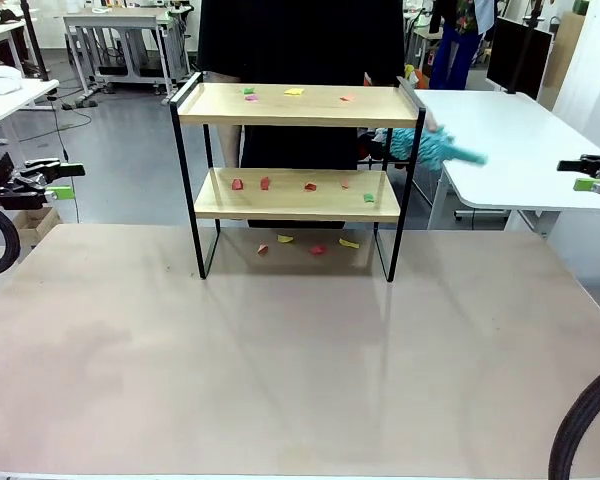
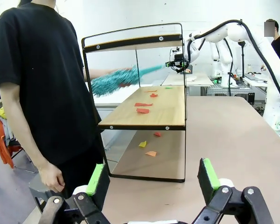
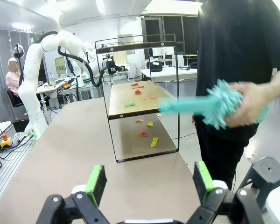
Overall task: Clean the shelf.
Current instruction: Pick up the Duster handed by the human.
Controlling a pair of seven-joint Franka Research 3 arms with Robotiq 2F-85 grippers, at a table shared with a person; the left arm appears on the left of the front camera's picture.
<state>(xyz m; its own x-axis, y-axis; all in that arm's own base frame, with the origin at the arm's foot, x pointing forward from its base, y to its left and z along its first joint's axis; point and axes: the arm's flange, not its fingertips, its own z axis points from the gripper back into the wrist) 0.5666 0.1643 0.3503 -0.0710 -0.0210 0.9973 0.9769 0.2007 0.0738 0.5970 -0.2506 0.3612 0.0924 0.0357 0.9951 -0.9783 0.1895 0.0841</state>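
The shelf (image 1: 210, 103) stands at the desk's (image 1: 300, 380) far side, with scraps (image 1: 265, 183) littering both boards. Both arms' jaws are spread and empty. Cleaning looks unstarted; the next move likely means taking the person's duster (image 1: 435, 148).

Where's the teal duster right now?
In the front view the teal duster is in the person's hand, just beyond the right end of the shelf, level between its two boards.
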